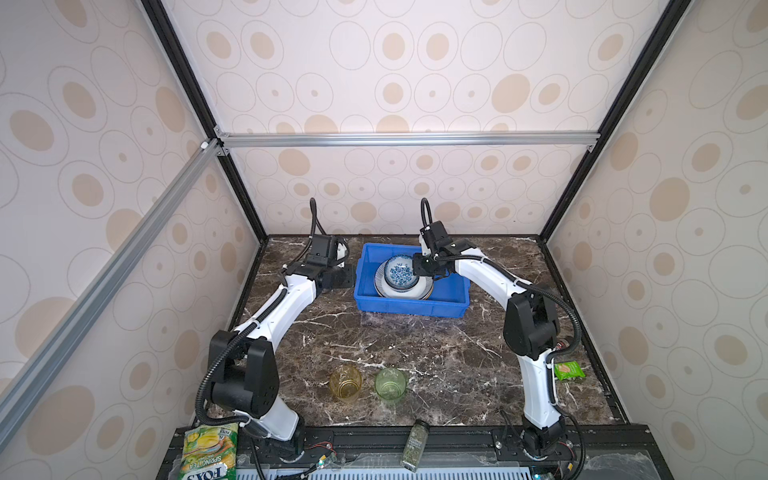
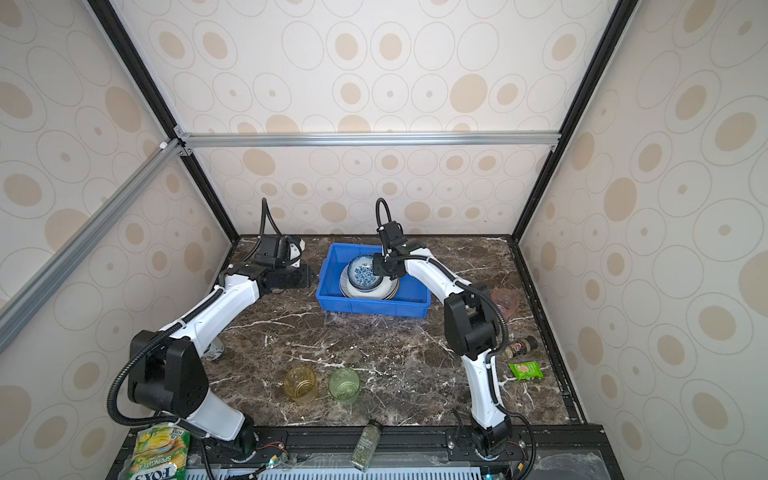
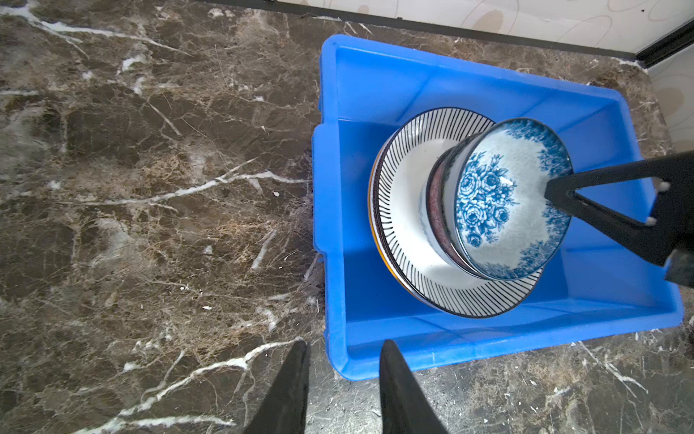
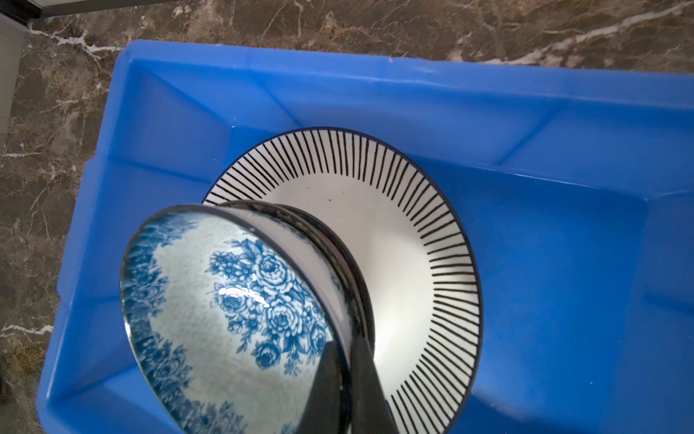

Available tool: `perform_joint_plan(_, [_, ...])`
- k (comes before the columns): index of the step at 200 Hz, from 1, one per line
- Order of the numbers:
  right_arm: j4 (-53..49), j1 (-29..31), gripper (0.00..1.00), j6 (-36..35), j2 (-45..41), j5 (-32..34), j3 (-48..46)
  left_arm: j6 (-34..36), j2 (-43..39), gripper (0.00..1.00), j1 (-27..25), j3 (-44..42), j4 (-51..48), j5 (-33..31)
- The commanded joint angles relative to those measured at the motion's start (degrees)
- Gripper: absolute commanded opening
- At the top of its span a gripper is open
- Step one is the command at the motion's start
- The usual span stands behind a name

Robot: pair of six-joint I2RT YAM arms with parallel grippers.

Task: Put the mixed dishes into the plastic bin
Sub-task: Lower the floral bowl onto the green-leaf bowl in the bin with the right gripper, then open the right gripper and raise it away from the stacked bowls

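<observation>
The blue plastic bin (image 1: 409, 309) (image 2: 370, 309) stands at the back middle of the marble table. Inside it a striped-rim white plate (image 3: 405, 210) (image 4: 394, 225) tops a stack of plates. On that plate is a dark-rimmed bowl (image 3: 435, 210) with the blue floral bowl (image 1: 400, 272) (image 4: 210, 300) nested on it. My right gripper (image 1: 417, 270) (image 4: 347, 345) is shut on the floral bowl's right rim. My left gripper (image 1: 347, 277) (image 3: 344, 345) is open and holds nothing, just outside the bin's left wall. A yellow tumbler (image 1: 345, 382) and a green tumbler (image 1: 390, 384) stand at the front. A pink tumbler (image 2: 506, 300) stands at the right.
A spice jar (image 1: 414, 444) lies on the front rail and a candy bag (image 1: 210, 453) at the front left. A green packet (image 1: 569, 370) and a dark-lidded jar (image 2: 521, 347) lie by the right arm's base. A small can (image 2: 214, 351) peeks from under the left arm.
</observation>
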Motion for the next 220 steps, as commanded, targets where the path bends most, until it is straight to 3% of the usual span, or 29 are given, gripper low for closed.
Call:
perform_joint_plan(1, [-0.19,-0.12,0.04,0.36,0.75,-0.65,2.32,1.32,0.73,0.32,0.44,2.25,0.27,0.4])
perform_joint_plan(146, [-3.32,-0.1,0.2,0.47,1.81,-1.47,4.13,1.19,-0.08,0.33,0.42,2.19,0.24,1.0])
perform_joint_plan(220, [-5.07,-0.06,0.37,-0.23,-0.72,-1.36,4.44,1.27,-1.77,0.33,0.49,1.49,-0.15,1.46])
